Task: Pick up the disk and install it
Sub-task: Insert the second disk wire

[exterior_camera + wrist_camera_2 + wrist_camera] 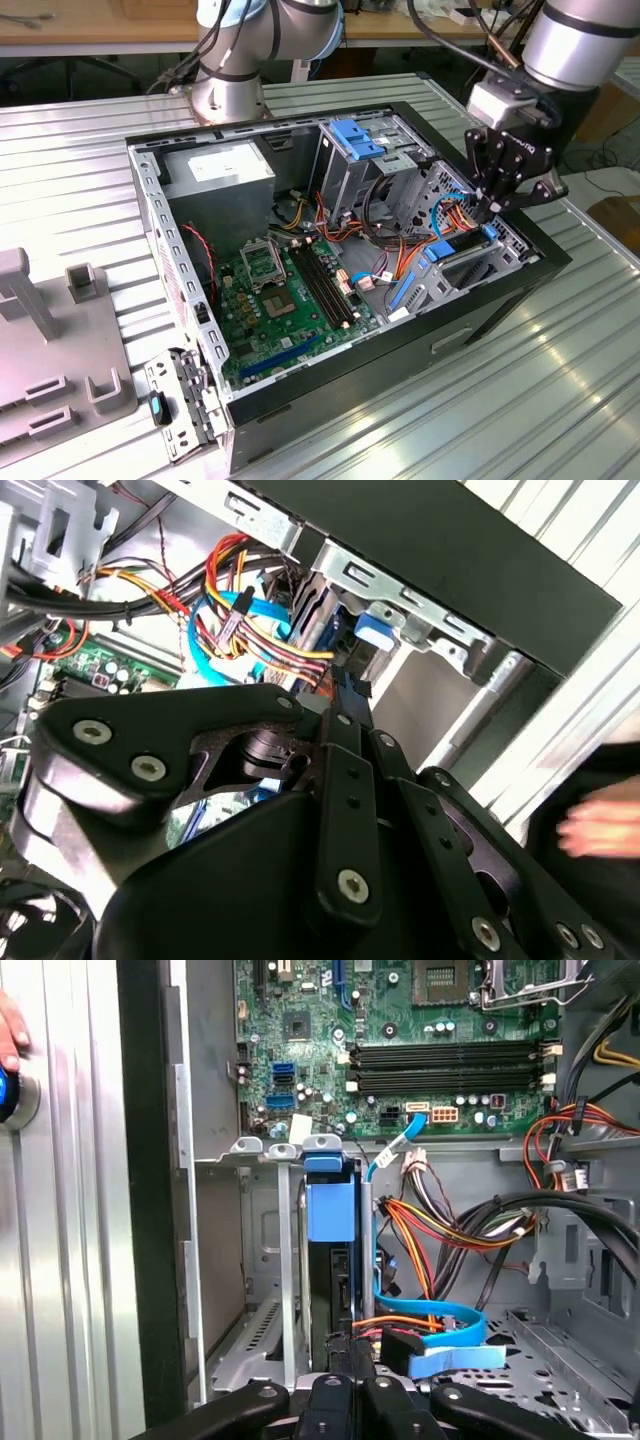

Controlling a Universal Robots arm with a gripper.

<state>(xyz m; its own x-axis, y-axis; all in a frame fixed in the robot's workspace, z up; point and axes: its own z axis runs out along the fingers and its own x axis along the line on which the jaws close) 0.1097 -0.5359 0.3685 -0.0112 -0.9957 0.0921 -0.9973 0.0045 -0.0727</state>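
Currently at the drive bay of an open computer case (480,310), lying on its side on the ribbed metal tabletop (500,420).

Nearest, in the first wrist view: gripper (350,1360) right at the near edge of the disk (331,1210). Fully shut; cannot tell whether on something thin or merely against the disk. Disk standing on edge in a slot of the grey metal bay, blue carrier end farthest from the gripper, dark body nearer. Flat blue data cable (440,1335) just beside the gripper; bundle of orange, yellow, red and black wires (450,1230) alongside the disk.

In the exterior view: gripper (492,205) over the case corner at the exterior view's right. White print on the gripper's black body, not read off.

Farther in: green motherboard (290,300) with black memory slots. Beyond that, grey power supply (225,170) carrying a white label, text too small to read.

Outside the case: part of a person's hand (8,1030) at the edge of the first wrist view, on the tabletop. Grey plastic fixture (60,370) at the exterior view's left.
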